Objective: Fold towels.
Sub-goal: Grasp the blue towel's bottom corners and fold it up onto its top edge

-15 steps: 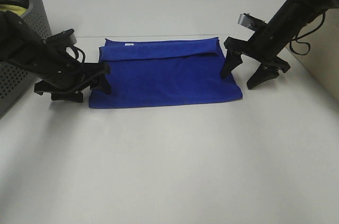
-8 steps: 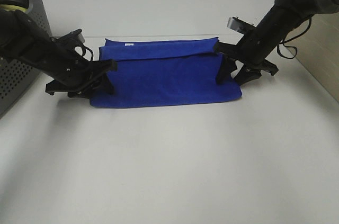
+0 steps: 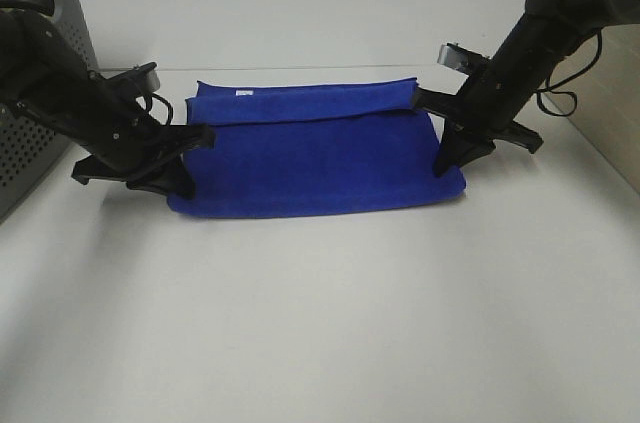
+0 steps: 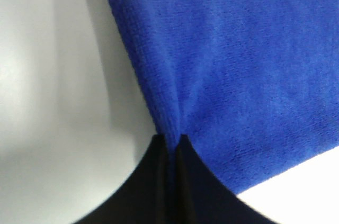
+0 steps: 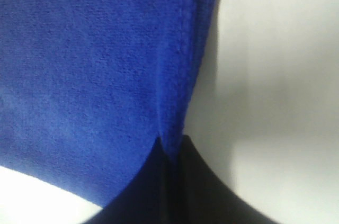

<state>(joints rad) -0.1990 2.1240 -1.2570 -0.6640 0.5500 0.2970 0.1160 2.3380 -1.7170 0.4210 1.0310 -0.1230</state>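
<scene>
As both end effectors (image 4: 174, 140) (image 5: 170, 147) (jaws closed) pinch it, towel (image 3: 310, 158) puckers.

My left fingers (image 4: 153, 192) and right fingers (image 5: 196, 192) are plain black. The towel (image 3: 310, 158) between them is solid royal blue with no pattern, and its small tag (image 3: 241, 93), nearer my left fingers, is white. The table (image 3: 320, 323) beneath them is plain off-white. The basket (image 3: 25, 163) outside my left fingers is grey, dotted with holes.
</scene>
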